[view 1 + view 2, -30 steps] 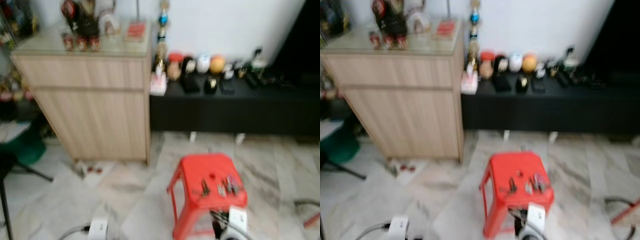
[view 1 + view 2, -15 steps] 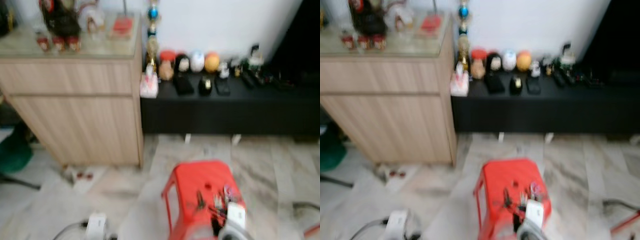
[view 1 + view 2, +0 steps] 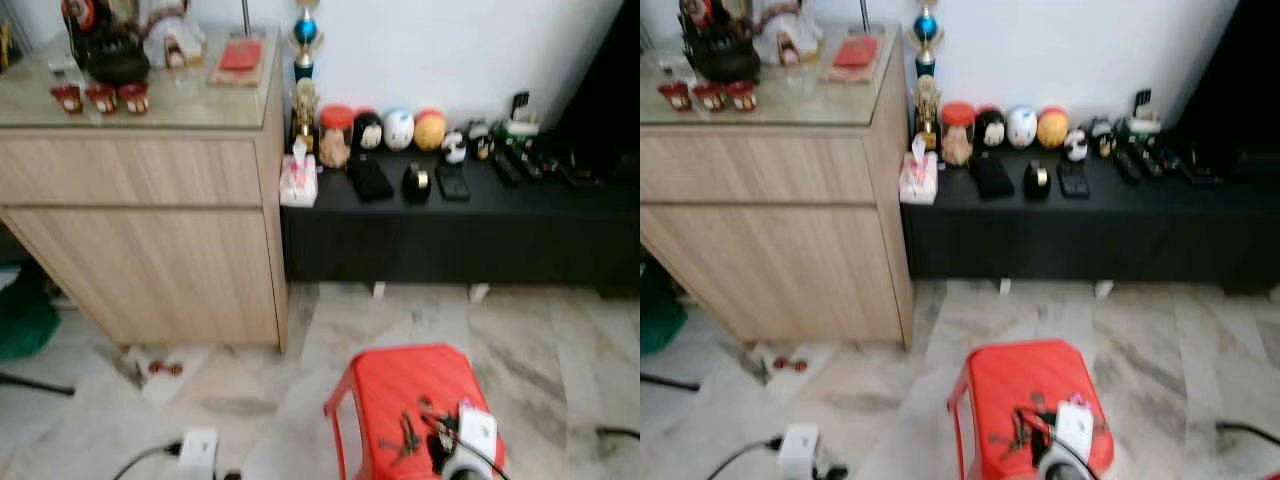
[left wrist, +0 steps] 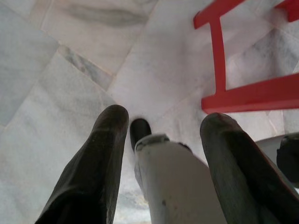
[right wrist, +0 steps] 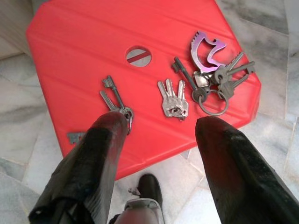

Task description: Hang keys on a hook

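hovering above the red stool (image 5: 93,37), right gripper (image 5: 161,128) spread wide over three key bunches (image 5: 173,100)

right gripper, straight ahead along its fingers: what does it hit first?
Most likely the red stool top. The right gripper is open above it, aimed between the small silver key bunch and the edge near the two dark keys. Depth is unclear; it could clip the silver bunch first.

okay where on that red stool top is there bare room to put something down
The stool is bare along its far side, beyond the round hole, and at the corner left of it. The near half is crowded: a dark key pair, a silver bunch and a ring with a purple tag, under the open right gripper.
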